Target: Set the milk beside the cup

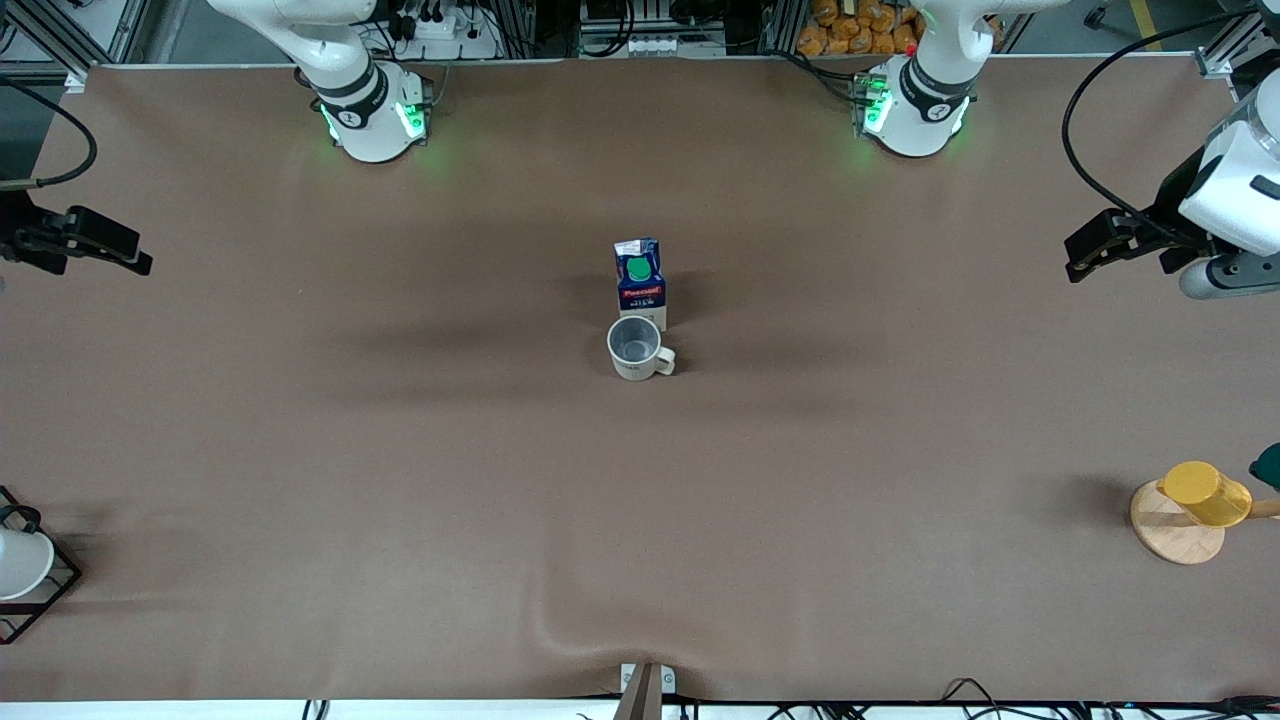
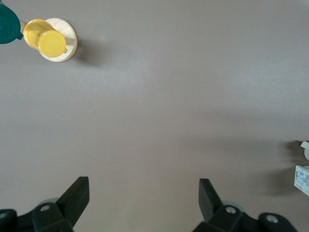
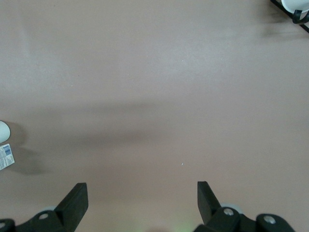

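Observation:
The milk (image 1: 640, 284), a dark blue carton with a green cap and red label, stands upright at the table's middle. The cup (image 1: 636, 348), a grey-white mug with a small handle, stands right beside it, nearer to the front camera. My left gripper (image 1: 1085, 255) is open and empty over the left arm's end of the table, away from both. My right gripper (image 1: 135, 255) is open and empty over the right arm's end. The left wrist view shows my open left gripper (image 2: 143, 193) and the milk's white edge (image 2: 303, 179). The right wrist view shows my open right gripper (image 3: 141, 197) and the milk's edge (image 3: 6, 155).
A yellow cup (image 1: 1205, 492) lies on a round wooden base (image 1: 1175, 535) near the front camera at the left arm's end, with a teal thing (image 1: 1268, 465) beside it. A white cup in a black wire rack (image 1: 45, 590) stands at the right arm's end.

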`<control>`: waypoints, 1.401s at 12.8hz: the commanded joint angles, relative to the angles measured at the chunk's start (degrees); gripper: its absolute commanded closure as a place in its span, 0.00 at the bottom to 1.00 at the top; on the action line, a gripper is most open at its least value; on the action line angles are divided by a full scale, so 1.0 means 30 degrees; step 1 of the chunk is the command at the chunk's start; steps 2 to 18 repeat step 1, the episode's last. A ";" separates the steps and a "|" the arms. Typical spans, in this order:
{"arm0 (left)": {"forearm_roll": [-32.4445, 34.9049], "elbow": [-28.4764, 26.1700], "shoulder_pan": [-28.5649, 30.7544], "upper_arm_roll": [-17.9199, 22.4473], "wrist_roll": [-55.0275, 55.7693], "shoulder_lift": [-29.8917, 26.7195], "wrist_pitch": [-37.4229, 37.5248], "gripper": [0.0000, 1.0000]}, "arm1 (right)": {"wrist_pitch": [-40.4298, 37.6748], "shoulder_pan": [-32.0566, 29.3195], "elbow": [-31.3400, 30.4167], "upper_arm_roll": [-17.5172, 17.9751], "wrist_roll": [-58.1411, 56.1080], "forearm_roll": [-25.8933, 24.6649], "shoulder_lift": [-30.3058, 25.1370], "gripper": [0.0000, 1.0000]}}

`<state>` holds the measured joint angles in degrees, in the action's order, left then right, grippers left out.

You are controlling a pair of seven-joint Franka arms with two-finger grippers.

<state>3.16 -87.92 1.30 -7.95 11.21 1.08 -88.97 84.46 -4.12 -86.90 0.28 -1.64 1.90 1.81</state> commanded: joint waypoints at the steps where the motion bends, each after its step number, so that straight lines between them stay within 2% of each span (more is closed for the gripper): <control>1: -0.0205 0.0098 -0.0111 0.0189 -0.0340 -0.0124 0.0039 0.00 | 0.0058 0.0261 0.0020 -0.0240 -0.0068 0.0101 -0.0017 0.00; 18: -0.0205 0.0098 -0.0111 0.0189 -0.0340 -0.0124 0.0039 0.00 | 0.0058 0.0261 0.0020 -0.0240 -0.0068 0.0101 -0.0017 0.00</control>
